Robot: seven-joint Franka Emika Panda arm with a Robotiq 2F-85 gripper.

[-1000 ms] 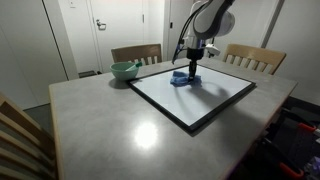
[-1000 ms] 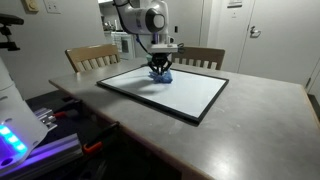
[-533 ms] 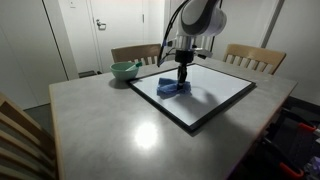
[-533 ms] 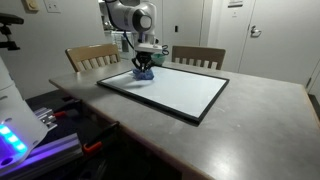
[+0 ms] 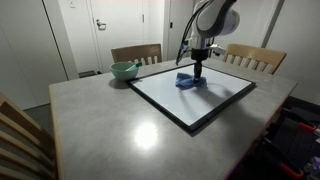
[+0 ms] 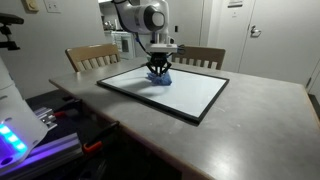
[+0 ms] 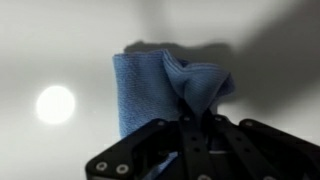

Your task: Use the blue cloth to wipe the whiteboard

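blue cloth (image 5: 187, 81) slid back, along whiteboard (image 5: 205, 100)

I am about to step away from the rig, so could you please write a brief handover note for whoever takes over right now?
The gripper is shut on the bunched blue fabric cloth, holding it on the far part of the black-framed rectangular whiteboard, which lies flat on the grey table.
Done: cloth gripped and on the board.
Left: wiping the rest; no marks show, so progress cannot be told.
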